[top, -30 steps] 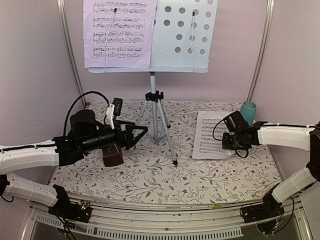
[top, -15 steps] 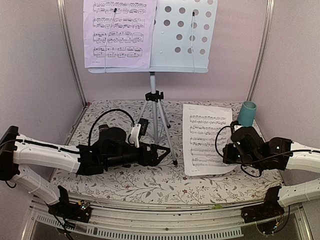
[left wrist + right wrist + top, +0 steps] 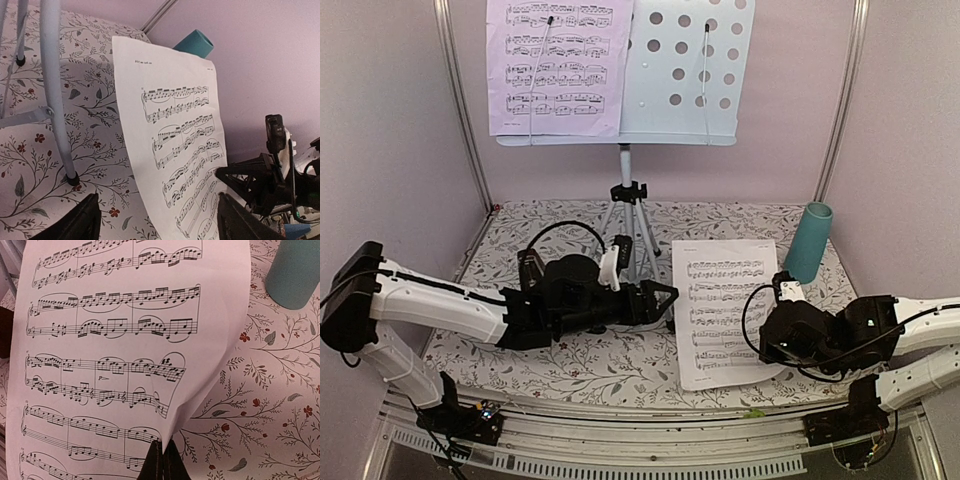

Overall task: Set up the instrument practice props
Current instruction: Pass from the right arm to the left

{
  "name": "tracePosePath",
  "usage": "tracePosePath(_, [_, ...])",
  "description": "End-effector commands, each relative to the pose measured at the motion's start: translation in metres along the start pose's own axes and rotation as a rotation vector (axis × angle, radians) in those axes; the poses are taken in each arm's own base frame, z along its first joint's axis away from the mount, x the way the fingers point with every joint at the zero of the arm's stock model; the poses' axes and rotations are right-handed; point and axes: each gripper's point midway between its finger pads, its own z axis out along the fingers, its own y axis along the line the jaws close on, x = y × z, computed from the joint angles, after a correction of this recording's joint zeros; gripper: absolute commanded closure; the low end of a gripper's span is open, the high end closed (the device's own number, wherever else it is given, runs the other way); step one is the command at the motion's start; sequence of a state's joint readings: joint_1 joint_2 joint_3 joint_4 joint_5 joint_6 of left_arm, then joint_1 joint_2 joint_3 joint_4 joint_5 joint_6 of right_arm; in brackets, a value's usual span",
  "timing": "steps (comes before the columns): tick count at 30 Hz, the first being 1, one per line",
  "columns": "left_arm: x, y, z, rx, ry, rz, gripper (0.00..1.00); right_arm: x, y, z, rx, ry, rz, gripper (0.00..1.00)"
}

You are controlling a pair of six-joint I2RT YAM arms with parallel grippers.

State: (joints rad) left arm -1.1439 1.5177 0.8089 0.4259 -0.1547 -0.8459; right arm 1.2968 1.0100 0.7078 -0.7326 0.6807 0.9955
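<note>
A floral-cloth table (image 3: 620, 350) was enclosed by plain lilac walls (image 3: 390, 150). The pale-blue music stand (image 3: 685, 70) was set on its tripod at the back, with one sheet-music page (image 3: 558, 65) propped on its left half and both tops cut off by the frame. A loose page (image 3: 725, 305), right of the tripod near the teal cup (image 3: 808, 243), was pinched at its right edge by the closed right claw (image 3: 162, 460), the left claw (image 3: 155, 225) was held wide open and empty, and a dark shape (image 3: 530, 270) behind the left arm was too hidden to be identified.
</note>
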Motion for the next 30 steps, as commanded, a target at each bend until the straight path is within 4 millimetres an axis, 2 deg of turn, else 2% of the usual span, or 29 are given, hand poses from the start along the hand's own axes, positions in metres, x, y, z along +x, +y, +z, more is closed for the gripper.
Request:
tracePosePath(1, [-0.001, -0.010, 0.005, 0.018, -0.024, -0.031, 0.20, -0.011, 0.006, -0.006, -0.007, -0.044, 0.024, 1.00])
tracePosePath(10, [0.005, -0.011, 0.019, 0.015, -0.007, -0.037, 0.23, -0.017, 0.017, -0.009, -0.035, -0.057, 0.003, 1.00])
tracePosePath(16, [0.009, -0.008, 0.030, 0.024, -0.007, -0.069, 0.31, -0.020, 0.019, -0.012, -0.057, -0.063, 0.005, 1.00])
tracePosePath(22, [0.004, -0.020, 0.035, 0.087, -0.017, -0.086, 0.45, -0.021, 0.020, -0.013, -0.065, -0.066, 0.001, 1.00])
tracePosePath(26, [0.000, -0.025, 0.033, 0.129, -0.036, -0.099, 0.58, -0.024, 0.020, -0.016, -0.076, -0.073, -0.003, 1.00])
tracePosePath(30, [-0.003, -0.034, 0.033, 0.178, -0.042, -0.094, 0.66, -0.027, 0.021, -0.019, -0.090, -0.081, 0.003, 1.00])
